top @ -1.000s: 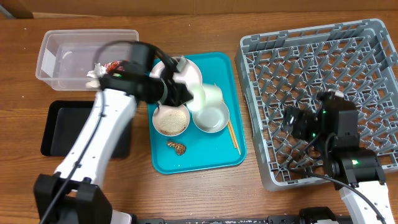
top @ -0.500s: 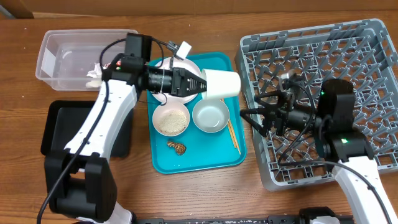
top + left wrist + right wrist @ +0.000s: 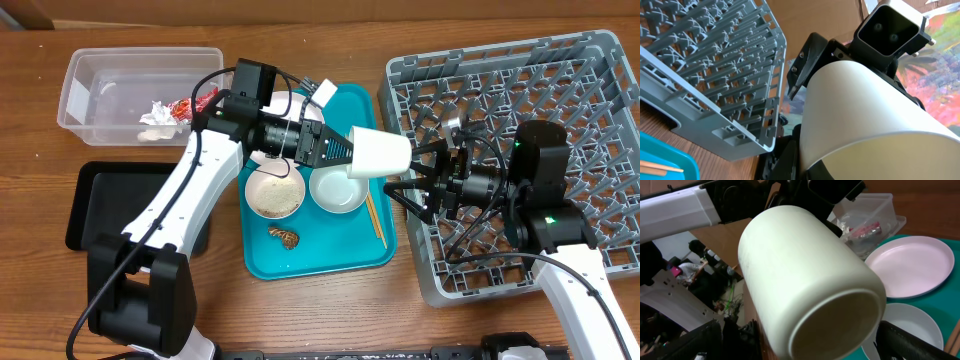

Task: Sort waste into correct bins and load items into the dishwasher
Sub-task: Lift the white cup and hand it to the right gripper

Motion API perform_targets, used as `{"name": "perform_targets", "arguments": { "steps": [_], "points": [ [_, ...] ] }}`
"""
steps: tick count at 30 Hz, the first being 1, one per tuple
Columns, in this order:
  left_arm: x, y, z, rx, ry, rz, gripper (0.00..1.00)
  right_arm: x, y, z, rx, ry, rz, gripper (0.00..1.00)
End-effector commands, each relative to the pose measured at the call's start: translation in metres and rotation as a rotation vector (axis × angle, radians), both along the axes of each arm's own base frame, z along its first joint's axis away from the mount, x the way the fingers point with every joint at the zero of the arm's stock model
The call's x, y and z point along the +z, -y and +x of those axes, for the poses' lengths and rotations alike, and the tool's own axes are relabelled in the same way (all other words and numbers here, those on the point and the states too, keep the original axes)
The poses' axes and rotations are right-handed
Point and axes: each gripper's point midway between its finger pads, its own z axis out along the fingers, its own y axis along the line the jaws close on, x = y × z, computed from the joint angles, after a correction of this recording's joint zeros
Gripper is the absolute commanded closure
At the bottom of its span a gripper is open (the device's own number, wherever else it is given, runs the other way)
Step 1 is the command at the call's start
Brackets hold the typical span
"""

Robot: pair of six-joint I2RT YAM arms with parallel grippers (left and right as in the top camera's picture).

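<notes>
My left gripper [image 3: 345,150] is shut on the small white cup [image 3: 380,152] and holds it on its side in the air over the right edge of the teal tray [image 3: 330,258], base pointing right. The cup fills the left wrist view [image 3: 865,110] and the right wrist view [image 3: 805,280]. My right gripper [image 3: 412,172] is open, its fingers [image 3: 920,342] spread on either side of the cup's base, not closed on it. The grey dish rack [image 3: 600,90] stands at the right. The clear tub [image 3: 90,70] holds the red-and-white wrapper [image 3: 185,106] and the white tissue [image 3: 157,113].
On the teal tray are a pale-pink plate [image 3: 305,110], a bowl of rice [image 3: 275,194], an empty bowl [image 3: 335,190], chopsticks [image 3: 375,220] and a brown scrap [image 3: 285,236]. The black tray [image 3: 100,200] lies front left.
My left arm has carried the cup to the right, from over the tray to its right edge. My right gripper has swung left from the rack, and its open fingers now flank the cup.
</notes>
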Motion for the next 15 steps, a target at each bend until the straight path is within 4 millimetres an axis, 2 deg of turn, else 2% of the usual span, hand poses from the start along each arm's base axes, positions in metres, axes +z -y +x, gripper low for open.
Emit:
{"name": "perform_targets", "arguments": {
  "steps": [1, 5, 9, 13, 15],
  "points": [
    [0.004, 0.005, -0.004, -0.027, -0.016, -0.022, 0.96, 0.01, -0.001, 0.001, 0.01, 0.038, 0.005, 0.0],
    [0.004, 0.007, -0.007, -0.035, -0.022, -0.021, 0.96, 0.014, -0.001, 0.001, 0.02, 0.06, 0.013, 0.05],
    [0.004, 0.008, -0.008, -0.036, -0.035, -0.018, 0.96, 0.023, -0.003, 0.0, 0.046, 0.116, 0.033, 0.16],
    [0.004, 0.008, -0.008, -0.035, -0.046, -0.016, 0.96, 0.026, -0.003, 0.0, 0.049, 0.134, 0.035, 0.19],
    [0.004, 0.008, -0.008, -0.035, -0.046, -0.016, 0.96, 0.026, -0.003, 0.0, 0.049, 0.137, 0.035, 0.24]
  ]
}}
